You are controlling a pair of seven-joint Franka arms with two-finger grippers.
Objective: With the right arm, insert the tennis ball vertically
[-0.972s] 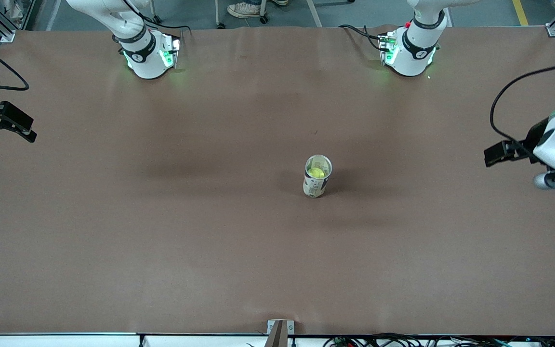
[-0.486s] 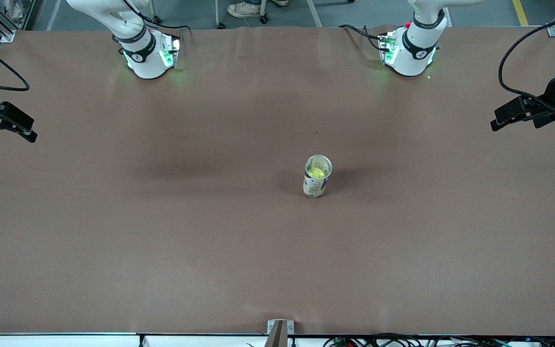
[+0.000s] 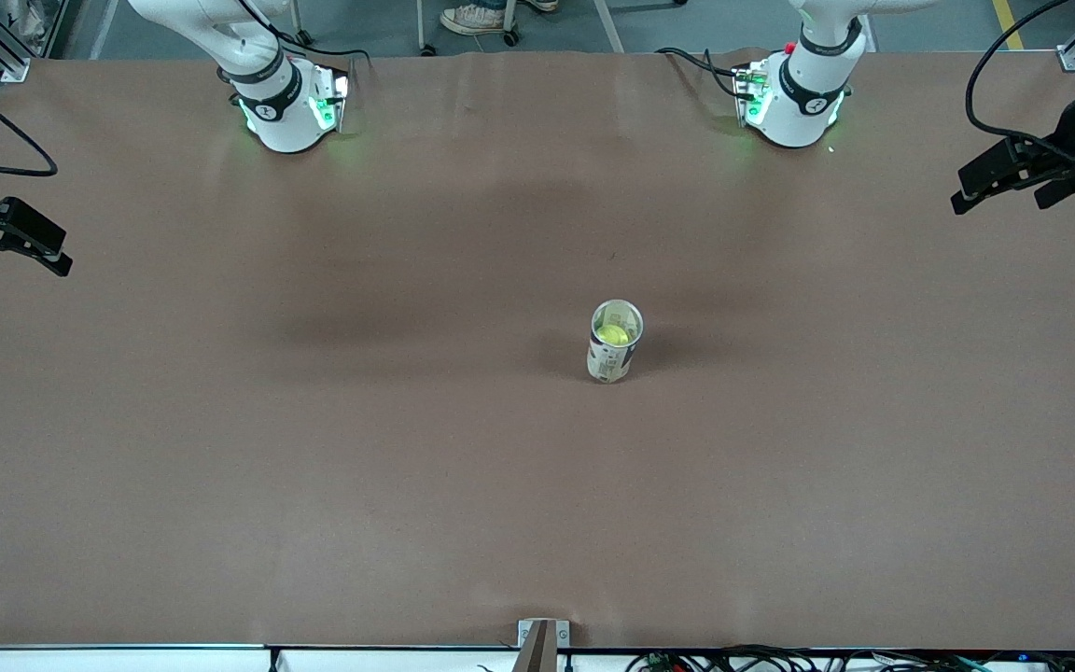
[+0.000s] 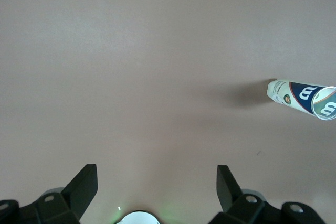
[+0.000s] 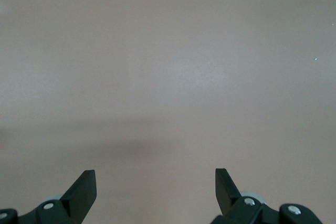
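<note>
On the brown surface (image 3: 314, 467) the tennis ball (image 3: 612, 332) was seen seated in the upright can (image 3: 614, 342), the left gripper (image 3: 1004, 177) and right gripper (image 3: 10, 238) parked wide apart, empty; insertion judged complete.

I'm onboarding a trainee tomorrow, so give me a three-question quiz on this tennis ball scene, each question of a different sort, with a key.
1. True or false: the tennis ball lies loose on the table.
2. Multiple choice: the can is A) tipped on its side, B) standing upright, C) held by a gripper.
3. Short answer: what are the left gripper and right gripper holding?

Key
1. False: it sits inside the can.
2. B.
3. Nothing: both are open and empty, each over its own arm's end of the table, apart from the can.
</note>
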